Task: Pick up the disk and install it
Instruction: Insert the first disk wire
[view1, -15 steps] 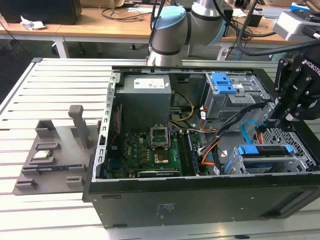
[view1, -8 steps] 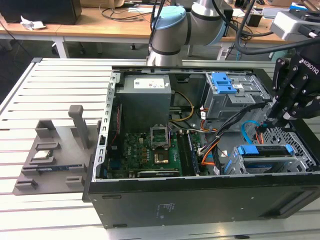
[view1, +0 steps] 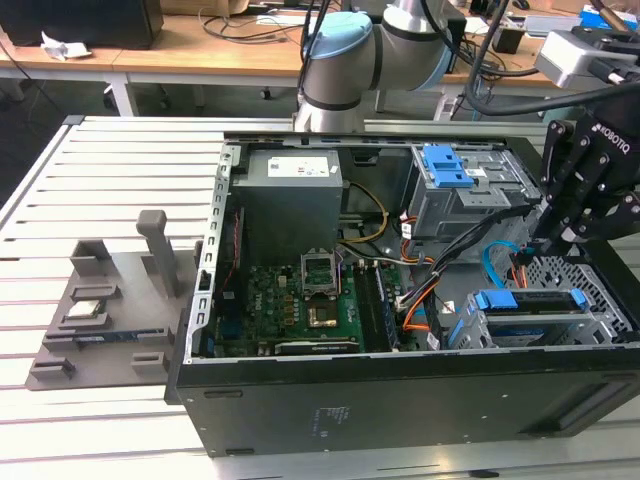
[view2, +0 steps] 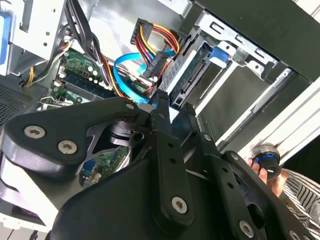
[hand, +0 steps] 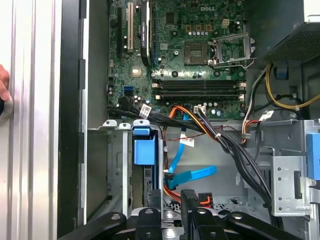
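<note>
The disk (view1: 535, 303) sits on edge inside the lower drive cage (view1: 600, 300) at the exterior view's right end of the open computer case (view1: 400, 400). Its blue rail end (hand: 145, 150) shows at the cage slot, and in the second wrist view the disk (view2: 192, 75) is edge-on with a blue tab. My gripper (view1: 545, 240) hangs just above and behind that cage, near the blue data cable (hand: 192, 175). In both wrist views its fingers (hand: 187, 197) stand a narrow gap apart with nothing between them; gripper (view2: 175, 105), gripper (hand: 169, 197).
A second drive cage with a blue latch (view1: 450, 165) stands further back, beside the power supply (view1: 290, 190). Cable bundles (hand: 220, 140) cross the motherboard (hand: 200, 60). A grey fixture tray (view1: 100, 320) lies at the exterior view's left. A person's hand (view2: 267, 170) rests by the case.
</note>
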